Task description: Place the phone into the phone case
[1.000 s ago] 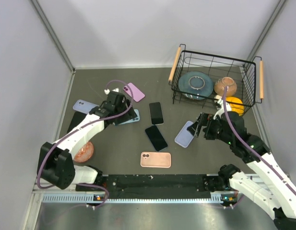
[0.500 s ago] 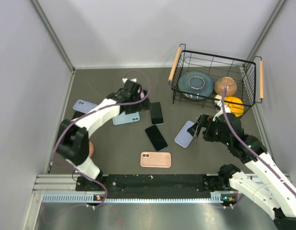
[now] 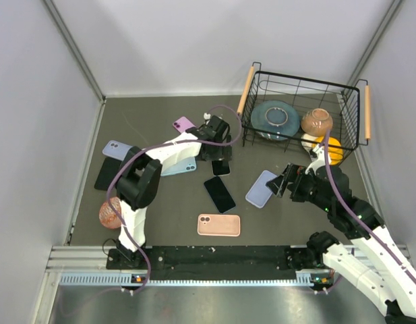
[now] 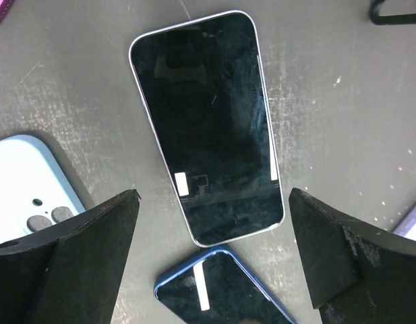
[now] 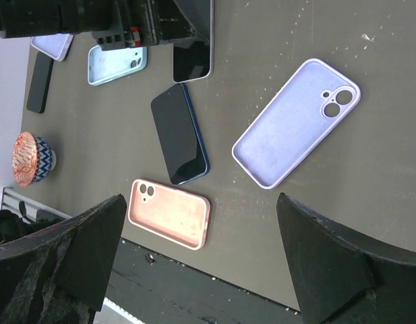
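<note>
Both the left gripper (image 4: pixel 213 196) and the right gripper (image 5: pixel 201 202) are hovering empty with jaws spread, the left straddling the silver-edged phone (image 4: pixel 208 128), probably to pinch its long sides, the right overlooking the lavender phone case (image 5: pixel 295 121).

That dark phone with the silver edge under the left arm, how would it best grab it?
Probably straight down from above, pinching the two long edges of the silver-edged phone near its middle. It lies flat, screen up, so only thin sides offer purchase, and its width fits between the open fingers. The blue phone crowds one short end.
</note>
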`<control>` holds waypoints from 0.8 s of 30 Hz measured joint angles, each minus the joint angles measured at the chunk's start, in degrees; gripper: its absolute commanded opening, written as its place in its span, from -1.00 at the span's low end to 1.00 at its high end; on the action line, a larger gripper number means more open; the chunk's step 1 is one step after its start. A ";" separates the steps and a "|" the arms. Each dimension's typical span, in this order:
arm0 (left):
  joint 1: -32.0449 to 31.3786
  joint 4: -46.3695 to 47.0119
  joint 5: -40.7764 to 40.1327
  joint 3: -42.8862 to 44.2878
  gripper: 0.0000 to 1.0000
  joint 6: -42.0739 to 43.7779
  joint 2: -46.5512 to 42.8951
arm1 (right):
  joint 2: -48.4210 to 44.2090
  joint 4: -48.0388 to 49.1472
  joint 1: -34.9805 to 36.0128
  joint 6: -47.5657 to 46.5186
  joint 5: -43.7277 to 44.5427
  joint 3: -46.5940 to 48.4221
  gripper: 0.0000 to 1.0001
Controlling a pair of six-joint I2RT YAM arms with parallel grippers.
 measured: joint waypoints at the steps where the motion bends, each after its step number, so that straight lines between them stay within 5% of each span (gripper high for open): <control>1: -0.09 -0.20 -0.26 0.42 0.97 0.17 0.87 | 0.00 0.00 0.00 -0.02 0.02 0.00 0.88; 24: -1.49 -1.70 -2.32 7.39 0.95 4.26 9.70 | -0.48 -0.17 0.00 -1.66 0.02 -0.74 0.90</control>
